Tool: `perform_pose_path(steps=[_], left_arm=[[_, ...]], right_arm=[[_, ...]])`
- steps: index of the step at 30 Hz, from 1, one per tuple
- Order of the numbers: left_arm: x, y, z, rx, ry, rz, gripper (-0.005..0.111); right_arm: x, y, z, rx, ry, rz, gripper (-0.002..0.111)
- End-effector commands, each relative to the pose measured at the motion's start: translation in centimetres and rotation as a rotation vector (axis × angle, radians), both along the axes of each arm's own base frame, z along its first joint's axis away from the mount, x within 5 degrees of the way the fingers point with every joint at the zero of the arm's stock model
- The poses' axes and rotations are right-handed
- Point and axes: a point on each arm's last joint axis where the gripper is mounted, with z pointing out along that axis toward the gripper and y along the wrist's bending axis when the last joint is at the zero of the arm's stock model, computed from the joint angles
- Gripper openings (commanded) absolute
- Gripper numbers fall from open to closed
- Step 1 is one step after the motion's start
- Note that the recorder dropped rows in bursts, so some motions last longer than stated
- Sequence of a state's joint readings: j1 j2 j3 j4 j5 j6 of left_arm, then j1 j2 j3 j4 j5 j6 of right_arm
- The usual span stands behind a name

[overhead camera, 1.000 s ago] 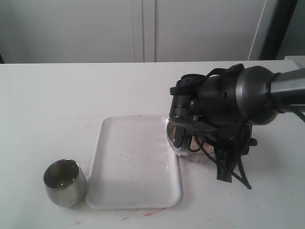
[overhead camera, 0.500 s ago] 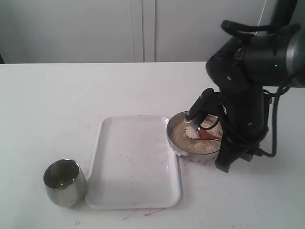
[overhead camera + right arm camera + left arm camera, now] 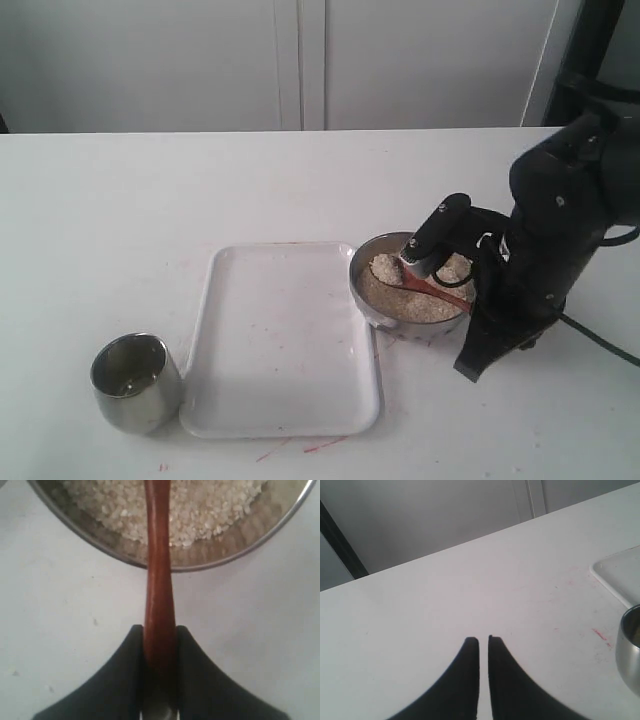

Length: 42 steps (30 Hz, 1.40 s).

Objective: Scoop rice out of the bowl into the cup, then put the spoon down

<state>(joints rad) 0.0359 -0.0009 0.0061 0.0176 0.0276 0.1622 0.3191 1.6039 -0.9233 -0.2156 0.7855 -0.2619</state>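
The steel bowl [image 3: 372, 300] holds off-white rice [image 3: 415, 303] and stands right of the tray. The reddish-brown wooden spoon [image 3: 388, 268] carries a heap of rice over the bowl's left part. Its handle slants right toward my right gripper [image 3: 468, 293]. In the right wrist view that gripper [image 3: 160, 630] is shut on the spoon handle [image 3: 159, 590] just outside the bowl rim [image 3: 240, 550], with rice [image 3: 200, 505] beyond. The steel cup [image 3: 135, 382] stands at the front left, also seen as the cup [image 3: 630, 650]. My left gripper [image 3: 483, 639] is slightly open, holding nothing, over bare table.
A white tray [image 3: 285, 340] lies between cup and bowl, and the tray corner [image 3: 620, 572] shows in the left wrist view. A black part of the right arm [image 3: 440, 228] juts over the bowl. Faint red marks dot the table near the tray.
The right arm has swung back to the right and lower, uncovering the bowl. The spoon now shows a heap of rice raised at the bowl's left part.
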Motion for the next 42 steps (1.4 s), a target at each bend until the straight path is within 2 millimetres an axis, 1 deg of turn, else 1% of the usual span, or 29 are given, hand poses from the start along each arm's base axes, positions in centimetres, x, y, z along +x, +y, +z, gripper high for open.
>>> perform_pose_path(steps=[1,10,14,20,23,29,32,37,42], left_arm=[[0.0,0.0,0.3,-0.01,-0.012,-0.004,0.014],[0.0,0.0,0.3,-0.01,-0.012,-0.004,0.014],[0.0,0.0,0.3,-0.01,-0.012,-0.004,0.014],[0.0,0.0,0.3,-0.01,-0.012,-0.004,0.014],[0.0,0.0,0.3,-0.01,-0.012,-0.004,0.014],[0.0,0.0,0.3,-0.01,-0.012,-0.004,0.014],[0.0,0.0,0.3,-0.01,-0.012,-0.004,0.014],[0.0,0.0,0.3,-0.01,-0.012,-0.004,0.014],[0.0,0.0,0.3,-0.01,-0.012,-0.004,0.014]], right_arm=[[-0.6,-0.4,0.0,0.024,-0.063,0.018,0.0],[-1.2,-0.6,1.5,0.032,-0.094,0.005,0.0],[-1.7,-0.8,2.5,0.038,-0.113,-0.008,0.0],[-3.2,-0.6,4.6,0.054,-0.147,-0.015,0.0],[-4.1,-0.1,5.7,0.055,-0.143,-0.012,0.0],[-5.3,1.5,7.4,0.028,-0.068,0.03,0.0],[-5.7,2.7,8.2,0.045,-0.057,0.063,0.0],[-6.4,5.4,10.0,0.102,-0.085,0.152,0.0],[-7.7,8.2,11.7,0.181,-0.091,0.233,0.0]])
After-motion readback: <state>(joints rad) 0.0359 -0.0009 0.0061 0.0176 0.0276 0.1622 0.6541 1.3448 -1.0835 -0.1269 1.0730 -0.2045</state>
